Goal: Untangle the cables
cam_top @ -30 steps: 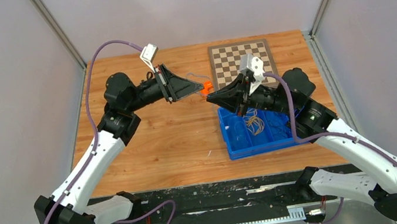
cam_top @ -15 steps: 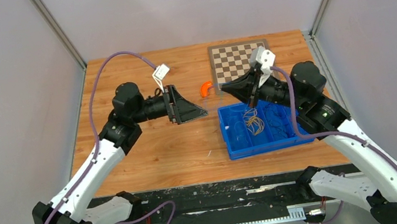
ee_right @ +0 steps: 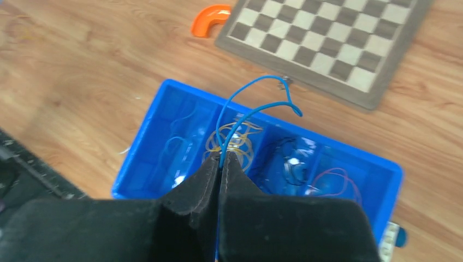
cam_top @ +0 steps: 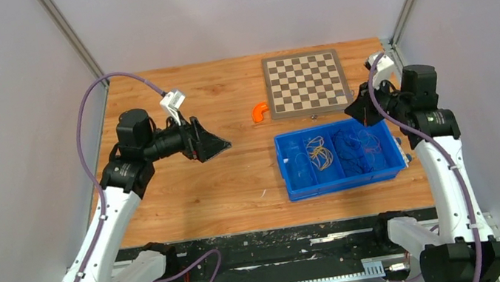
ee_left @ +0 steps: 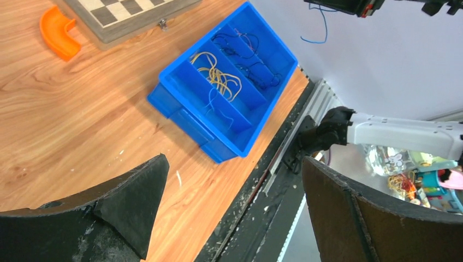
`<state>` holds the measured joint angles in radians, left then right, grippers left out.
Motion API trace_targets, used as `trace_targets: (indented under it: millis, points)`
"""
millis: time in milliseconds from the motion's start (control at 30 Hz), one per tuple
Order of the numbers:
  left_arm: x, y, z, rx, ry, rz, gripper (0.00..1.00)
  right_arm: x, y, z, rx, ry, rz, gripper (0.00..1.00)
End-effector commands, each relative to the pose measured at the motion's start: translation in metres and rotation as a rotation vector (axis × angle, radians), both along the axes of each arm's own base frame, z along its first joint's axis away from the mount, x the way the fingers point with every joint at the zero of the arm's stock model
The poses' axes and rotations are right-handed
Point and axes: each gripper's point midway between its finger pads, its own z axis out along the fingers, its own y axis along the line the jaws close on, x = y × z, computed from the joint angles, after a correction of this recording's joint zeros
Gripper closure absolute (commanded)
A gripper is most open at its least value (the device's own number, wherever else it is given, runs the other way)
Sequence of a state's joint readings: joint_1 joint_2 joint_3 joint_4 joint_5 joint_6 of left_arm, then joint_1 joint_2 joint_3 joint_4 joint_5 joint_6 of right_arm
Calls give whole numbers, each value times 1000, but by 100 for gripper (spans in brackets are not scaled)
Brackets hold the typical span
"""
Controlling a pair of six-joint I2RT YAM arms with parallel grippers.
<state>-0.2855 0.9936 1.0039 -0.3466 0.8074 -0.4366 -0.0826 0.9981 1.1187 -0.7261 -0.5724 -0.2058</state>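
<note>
My right gripper [ee_right: 221, 158] is shut on a thin blue cable [ee_right: 256, 90] that loops up from between its pads, held in the air above the blue tray [ee_right: 166, 83]. From above, the right gripper [cam_top: 353, 107] hangs over the tray's back right corner. In the tray's compartments lie yellow cables [ee_right: 243, 136], black cables [ee_right: 289, 161], a reddish cable [ee_right: 338, 180] and a blue one [ee_right: 177, 144]. My left gripper [cam_top: 221, 145] is open and empty, over bare table left of the tray [cam_top: 336, 186]. In the left wrist view its jaws [ee_left: 235, 159] stand wide apart.
A chessboard [cam_top: 305, 82] lies at the back, just behind the tray. An orange curved piece [cam_top: 259, 112] sits on the wood left of the board. Grey walls with metal posts close in the table on three sides.
The two grippers were close together near the orange piece. The left gripper has opened and pulled back left; the right arm has swung right, still shut on the blue cable.
</note>
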Motion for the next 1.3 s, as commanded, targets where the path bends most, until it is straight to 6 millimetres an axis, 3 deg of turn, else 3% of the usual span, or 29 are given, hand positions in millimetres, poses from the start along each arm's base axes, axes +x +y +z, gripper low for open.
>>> trace_targets:
  millis: [0, 100, 200, 300, 500, 667, 1033, 1267]
  points:
    - [1, 7, -9, 47, -34, 23, 0, -16, 34, 10, 216, 71, 72, 100]
    - [3, 10, -10, 57, -40, 45, 0, -17, 51, 1, 314, 112, 46, 100]
    - [5, 13, -11, 68, -49, 69, 0, -18, 74, 1, 361, 44, 52, 100]
    - [7, 16, -11, 78, -59, 86, 0, -10, 97, -11, 320, -22, 3, 100]
    - [9, 23, -11, 100, -69, 113, 0, 2, 134, -76, 160, 69, -25, 100]
    - [9, 25, -5, 106, -87, 124, 0, 12, 149, -110, 84, 79, -25, 100]
    - [12, 27, -1, 107, -97, 139, 0, -2, 178, -180, 46, 261, 16, 100]
    - [13, 31, 1, 115, -98, 151, 0, -10, 177, -215, 41, 370, -10, 100]
